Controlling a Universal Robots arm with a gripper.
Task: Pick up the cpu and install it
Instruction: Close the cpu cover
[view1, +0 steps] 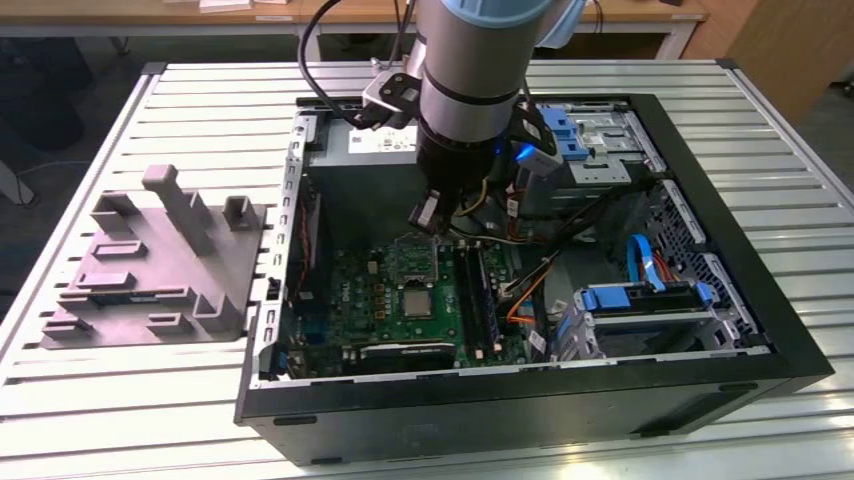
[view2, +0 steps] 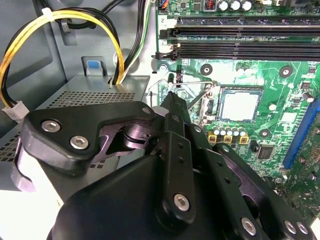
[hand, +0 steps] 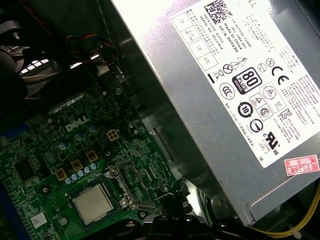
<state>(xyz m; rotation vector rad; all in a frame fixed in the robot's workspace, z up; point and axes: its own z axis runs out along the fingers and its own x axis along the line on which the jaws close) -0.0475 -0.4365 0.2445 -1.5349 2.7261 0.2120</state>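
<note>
Now, gripper: the gripper (view2: 172, 107) hangs inside the open computer case (view1: 747, 300), above the motherboard (view1: 400, 300); its fingers (view2: 175, 125) look drawn together to a single tip in the second wrist view, with nothing visible between them
Cpu, place: the cpu (view2: 239, 106) lies flat in the socket on the motherboard; silver top up, seen too in the exterior view (view1: 418, 301) and the first wrist view (hand: 91, 204)
Cpu from gripper: beyond the fingertip and off to one side in the second wrist view; close by, clearly apart, no contact; in the exterior view it sits nearer the camera than the arm's wrist and lower
Axis: the chip is square, no long axis to speak of; its edges run parallel to the socket frame (view2: 216, 107)
Socket lever: a thin wire lever (view2: 197, 96) lies between fingertip and chip
Holder: the grey moulded holder block (view1: 160, 270) stands on the table (view1: 107, 400), at the exterior view's left, well apart from the gripper
Judgement: chip looks seated already
</note>
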